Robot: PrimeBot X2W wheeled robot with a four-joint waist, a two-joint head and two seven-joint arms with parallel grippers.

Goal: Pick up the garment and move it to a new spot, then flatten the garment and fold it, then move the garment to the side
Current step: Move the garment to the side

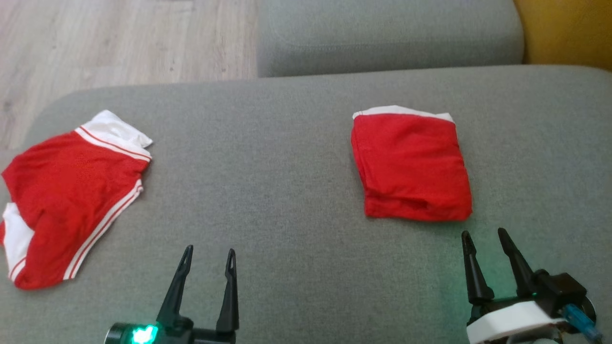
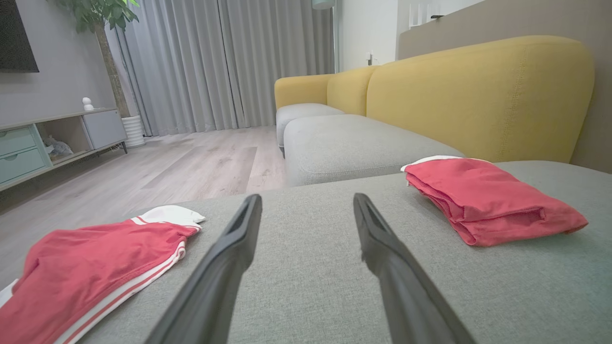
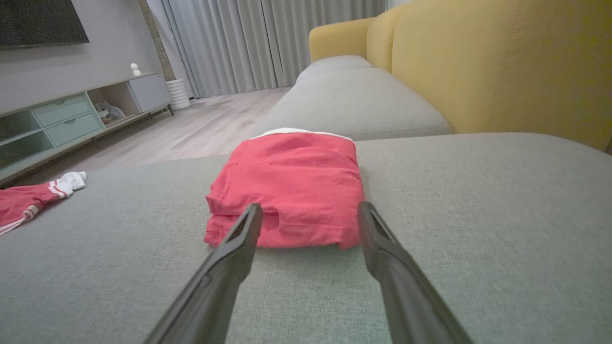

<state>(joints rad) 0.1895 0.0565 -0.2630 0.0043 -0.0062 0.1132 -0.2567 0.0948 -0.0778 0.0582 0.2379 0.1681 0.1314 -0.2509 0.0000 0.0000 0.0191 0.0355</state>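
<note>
Lying at about nine o'clock on the grey seat cushion point(image 1: 287, 143), a pair of unfolded red shorts point(image 1: 71, 191) with white trim is seen, spread loosely near the cushion's left edge. At seven o'clock the left gripper point(image 1: 210, 253) is held over bare fabric, its jaws apart with nothing between them. A folded red garment point(image 1: 411, 167) is found toward three o'clock, a white band showing along its far edge. Just short of its near edge, at five o'clock, the right gripper point(image 1: 483, 234) is held with jaws apart and empty. A yellow backrest point(image 1: 564, 28) is seen at one o'clock.
</note>
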